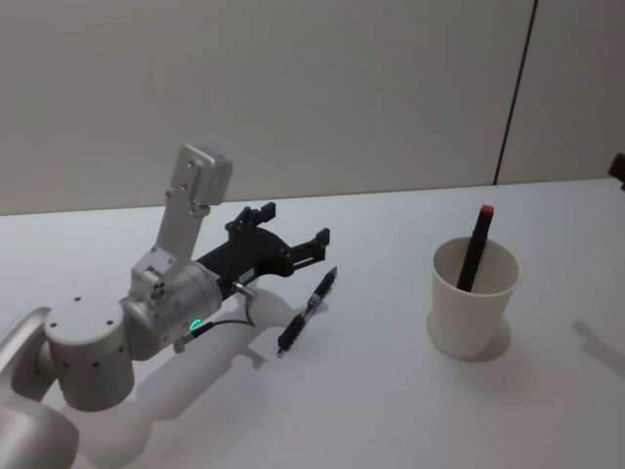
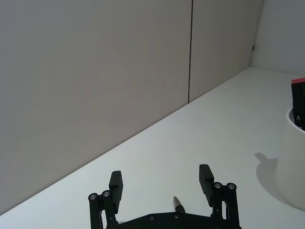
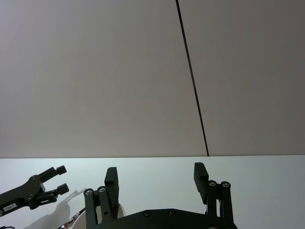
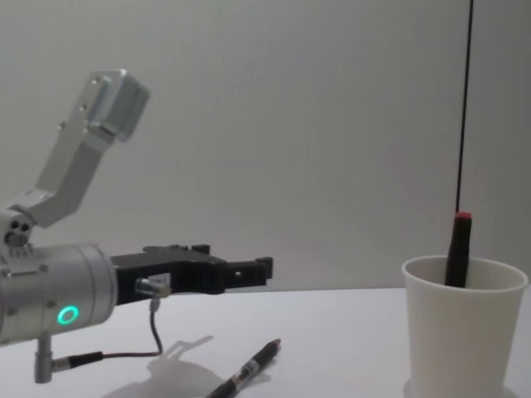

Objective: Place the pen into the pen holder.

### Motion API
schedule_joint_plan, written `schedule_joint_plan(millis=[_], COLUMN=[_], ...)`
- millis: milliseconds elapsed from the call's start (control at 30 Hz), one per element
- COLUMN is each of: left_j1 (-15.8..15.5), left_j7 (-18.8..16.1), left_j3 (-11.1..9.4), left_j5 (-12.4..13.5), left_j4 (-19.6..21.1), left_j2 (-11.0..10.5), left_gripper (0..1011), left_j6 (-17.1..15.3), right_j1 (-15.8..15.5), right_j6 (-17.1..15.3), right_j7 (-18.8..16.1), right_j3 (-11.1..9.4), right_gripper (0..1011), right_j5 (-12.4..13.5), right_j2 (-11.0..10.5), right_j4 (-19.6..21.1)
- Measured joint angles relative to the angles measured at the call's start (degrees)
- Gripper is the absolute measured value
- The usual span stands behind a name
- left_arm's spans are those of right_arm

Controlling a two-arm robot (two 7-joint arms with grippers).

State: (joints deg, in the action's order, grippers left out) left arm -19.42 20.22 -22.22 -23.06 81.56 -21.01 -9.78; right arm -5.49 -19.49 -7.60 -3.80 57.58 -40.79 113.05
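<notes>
1. Lying flat on the smooth white table (image 1: 371, 410) in the head view, the pen (image 1: 308, 311) is a slim black stick with a pale middle section, well to the left of the pen holder (image 1: 474, 303), a tapered white paper cup with a rolled rim. A black red-tipped marker (image 1: 477, 249) leans inside the cup. The left gripper (image 1: 293, 227), matte black on a rounded silver wrist, sits just beside the pen's far end with its fingers spread wide and holding nothing.

2. In the left wrist view, the left gripper (image 2: 161, 181) shows two flat, blocky fingers (image 2: 116, 183) set far apart. The pen's narrow tip (image 2: 178, 205) peeks out low between them, untouched. The pen holder's curved wall (image 2: 293, 167) and the marker's red end (image 2: 299, 102) sit off to one side.

3. In the right wrist view, the right gripper (image 3: 156, 176) is likewise wide open and empty, with bare wall behind its squared fingers (image 3: 200, 174). The left gripper (image 3: 47, 183) appears farther off, above the table.

4. From the side, in the chest view, the left gripper (image 4: 249, 269) hangs level above the table. The pen (image 4: 249, 373) lies below it on the surface, clear of the fingers. The pen holder (image 4: 460, 332) stands upright well to the right, with the marker (image 4: 455, 249) poking above its rim.
</notes>
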Motion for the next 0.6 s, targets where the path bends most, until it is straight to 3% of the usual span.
schedule_joint_plan(millis=[200,600], left_j1=[-0.31,-0.55], left_j7=[-0.10,-1.25], left_j3=[-0.75,-1.57], left_j5=[0.89,1.41], left_j4=[0.73,1.31], left_j2=[0.80,1.87], left_gripper=[1001,1001], left_j6=[-1.98,-3.00], right_j1=[0.00,0.00], right_j6=[0.00,-0.01], right_j7=[0.00,0.00], right_j3=[0.00,0.00], right_gripper=[1001,1002], right_j5=[0.00,0.00], right_j2=[0.00,0.00], right_j4=[0.00,0.00])
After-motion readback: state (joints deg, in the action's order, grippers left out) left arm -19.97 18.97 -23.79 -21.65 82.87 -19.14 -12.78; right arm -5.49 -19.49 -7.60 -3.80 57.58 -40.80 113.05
